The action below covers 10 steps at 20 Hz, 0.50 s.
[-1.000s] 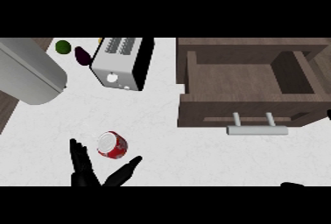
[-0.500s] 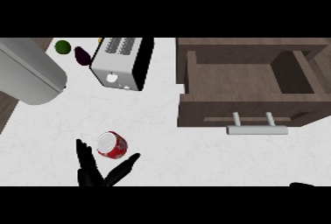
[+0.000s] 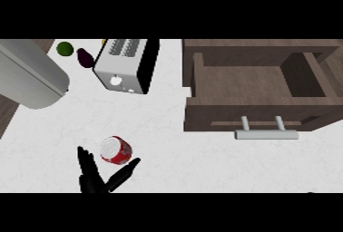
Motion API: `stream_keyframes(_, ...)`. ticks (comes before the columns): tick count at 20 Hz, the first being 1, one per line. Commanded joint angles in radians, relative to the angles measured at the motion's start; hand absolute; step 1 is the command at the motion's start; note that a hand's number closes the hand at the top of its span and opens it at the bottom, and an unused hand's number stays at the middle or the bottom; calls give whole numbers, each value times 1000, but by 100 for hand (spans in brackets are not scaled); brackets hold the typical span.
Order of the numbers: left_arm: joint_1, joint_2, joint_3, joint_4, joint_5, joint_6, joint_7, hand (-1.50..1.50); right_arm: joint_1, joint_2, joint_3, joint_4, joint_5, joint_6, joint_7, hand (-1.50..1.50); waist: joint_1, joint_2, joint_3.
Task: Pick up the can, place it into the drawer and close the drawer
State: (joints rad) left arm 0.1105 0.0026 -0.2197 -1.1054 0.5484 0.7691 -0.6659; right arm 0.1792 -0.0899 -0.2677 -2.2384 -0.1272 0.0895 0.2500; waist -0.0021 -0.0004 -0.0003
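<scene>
Left hand (image 3: pixel 94 177) comes up from the bottom edge at approx 7 o'clock on the counter (image 3: pixel 167 136), fingers (image 3: pixel 85 158) straight and spread wide from the thumb (image 3: pixel 127 168), holding nothing. The can (image 3: pixel 116 150), red w/ a silvery top, stands upright on the white counter right in the gap btwn fingers and thumb; can't tell if either is touching it yet. Right hand is barely visible, just a tiny dark sliver at the bottom edge, far right. The drawer (image 3: pixel 258 86) sits at approx 2 o'clock from the can, well apart, pulled open, brown wood, nothing visible inside, its pale bar handle (image 3: pixel 266 134) sticking out on the near side. At 12 o'clock from the can is a silver toaster (image 3: pixel 122 65), slots up. Just left of the toaster, at the far edge, a small dark purple thing (image 3: pixel 85 57) and a green round thing (image 3: pixel 65 48), prob. fruit or veg, can't tell which. A big grey rounded object (image 3: pixel 30 77) fills the 10 o'clock corner.
</scene>
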Motion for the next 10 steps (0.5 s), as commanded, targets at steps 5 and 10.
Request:
stream_keyframes(5,-135,-3,38,202,78,-48,-122,-150,-96,-28,-38,30,-19,-12,65,-150,0,0,0)
stream_keyframes(10,-225,22,76,275,0,-172,-37,-150,-51,3,-1,-25,14,-9,74,-150,-3,0,0)
